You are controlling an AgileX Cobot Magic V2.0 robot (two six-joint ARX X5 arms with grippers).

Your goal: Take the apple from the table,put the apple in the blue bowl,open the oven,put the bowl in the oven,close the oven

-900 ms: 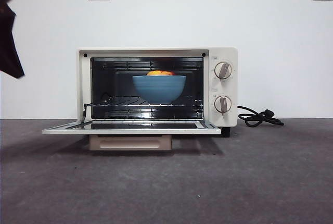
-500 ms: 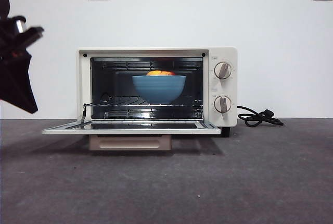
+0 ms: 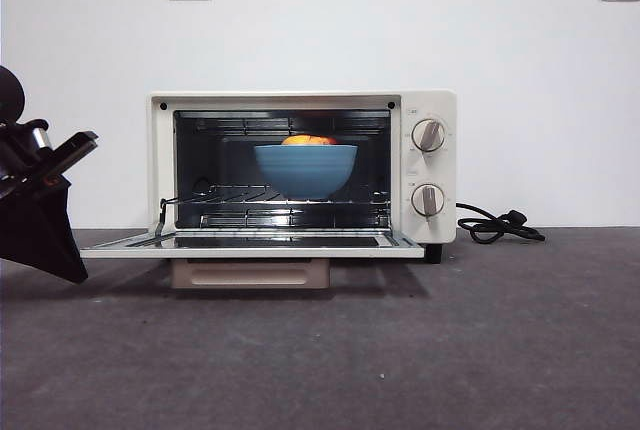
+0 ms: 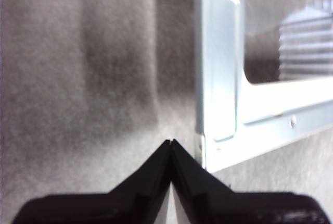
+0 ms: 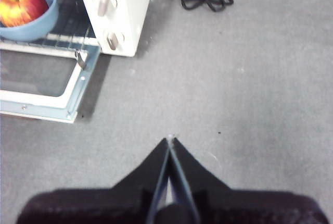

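While the oven [image 3: 303, 170] stands with its door dropped flat, the blue bowl [image 3: 305, 169] sits on its rack, apple [image 3: 308, 140] inside. Beside the door's corner, the left gripper [image 4: 171, 141] hovers, jaws pressed together. Over bare table [image 5: 250, 78], the right gripper [image 5: 169, 140] hangs, jaws likewise together.

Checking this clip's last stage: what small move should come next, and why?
Probably the left end effector, shut and beside the open door's corner, should slip under the edge to lift it. The blue bowl with the apple already sits on the oven's rack.
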